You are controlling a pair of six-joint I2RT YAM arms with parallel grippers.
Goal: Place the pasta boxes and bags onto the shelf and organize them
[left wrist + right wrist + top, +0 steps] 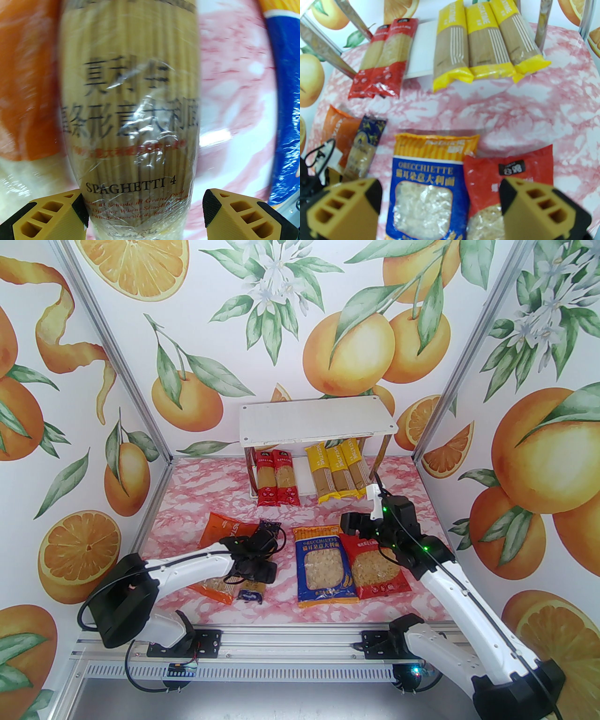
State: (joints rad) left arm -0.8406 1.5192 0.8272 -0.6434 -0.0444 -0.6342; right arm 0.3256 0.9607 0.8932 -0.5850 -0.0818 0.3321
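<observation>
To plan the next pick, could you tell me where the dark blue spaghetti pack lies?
Top view: the dark blue spaghetti pack lies left on the table, beside the orange bag, beneath the open left gripper.

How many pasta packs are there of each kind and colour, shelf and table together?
Red spaghetti packs: 2
Yellow spaghetti packs: 3
Dark blue spaghetti pack: 1
Wide bags: 3
Total: 9
</observation>
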